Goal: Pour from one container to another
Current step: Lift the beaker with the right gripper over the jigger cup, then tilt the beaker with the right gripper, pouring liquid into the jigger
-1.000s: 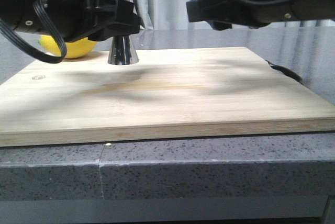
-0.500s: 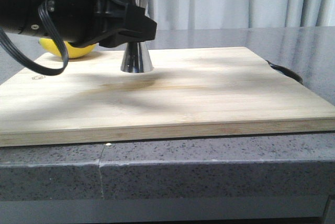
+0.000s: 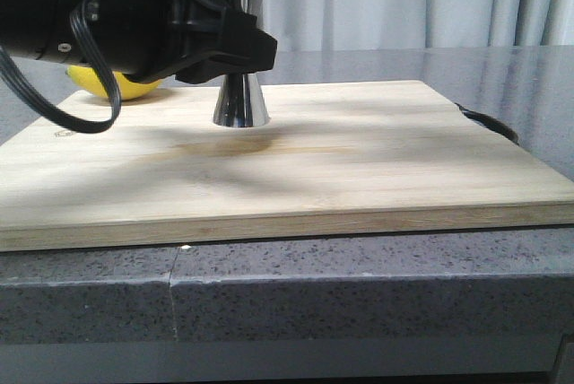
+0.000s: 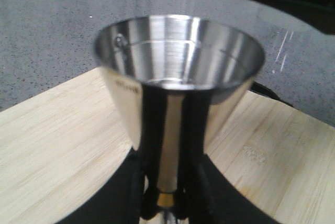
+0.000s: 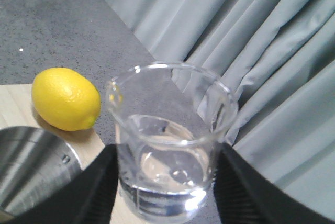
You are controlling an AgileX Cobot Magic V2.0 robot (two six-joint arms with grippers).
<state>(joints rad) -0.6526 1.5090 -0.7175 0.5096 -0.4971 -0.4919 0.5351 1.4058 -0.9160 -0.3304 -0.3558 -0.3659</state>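
**A:** Jigger (image 3: 240, 97) is held above the cutting board (image 3: 359, 160) with the left gripper (image 3: 235, 48) clamped around its narrow waist. In the left wrist view the black fingers (image 4: 151, 145) run up both sides of the lower cone, so that claw is definitely clenched on it. The top cup looks empty and dry from here.

**B:** And the beaker (image 5: 170, 140)? I can't find it in the front view at all.

**A:** Only the right wrist cam shows it. The right gripper (image 5: 165, 182) has it pinched between its two dark pads, held upright, with a bit of clear liquid at the bottom. The jigger's rim (image 5: 36, 174) is low in the corner of that view, next to the lemon (image 5: 65, 98), so the beaker seems to be up above and off to one side of it.

**B:** So pouring hasn't started.

**A:** Nope, I'd call this the lining-up step. Next move probably needs the beaker's lip brought over the jigger's mouth, then a slow tilt. The mouth is small, so a sloppy tilt could spill onto the board.

**B:** Anything different from a second ago?

**A:** Yeah, the jigger and left arm have moved to the right above the board, away from the lemon. The right arm was visible across the top of the front view then; now it's almost entirely out of frame.
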